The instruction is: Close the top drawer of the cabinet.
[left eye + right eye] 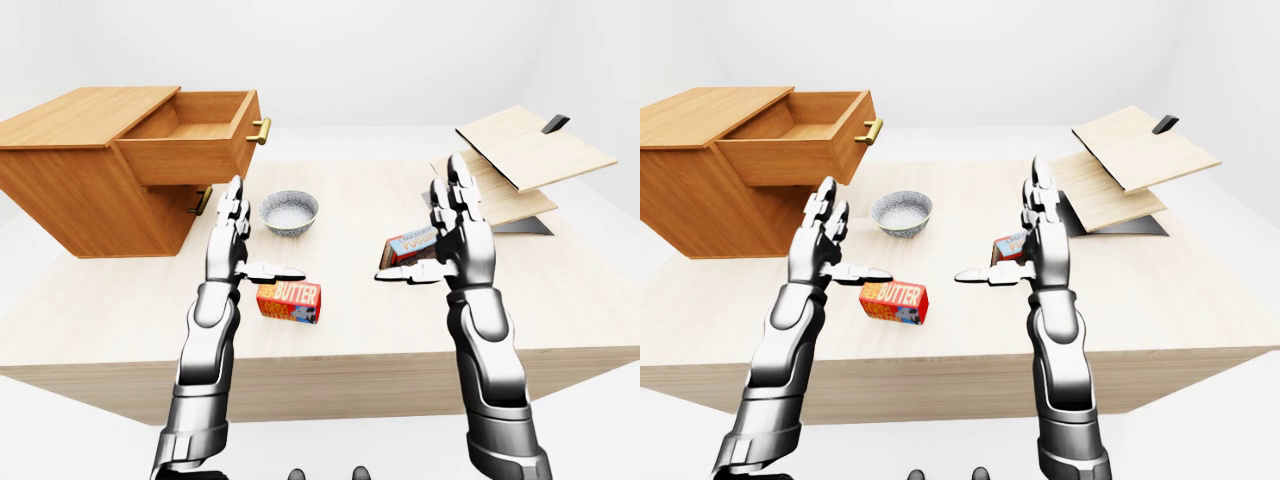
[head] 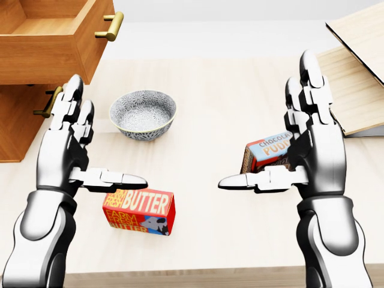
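Both hands are empty, fingers spread wide. The top drawer stands pulled out at upper left; I bring my left hand flat against its face and push straight.

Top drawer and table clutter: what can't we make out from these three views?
- Top drawer: its floor is mostly hidden by its own wall in the eye views; the head view's top edge crops it.
- Lower drawer handle: partly covered by the left hand in the head view.
- Chocolate pudding box: label cut off by the right hand in every view.
- Butter box: small print is unreadable.
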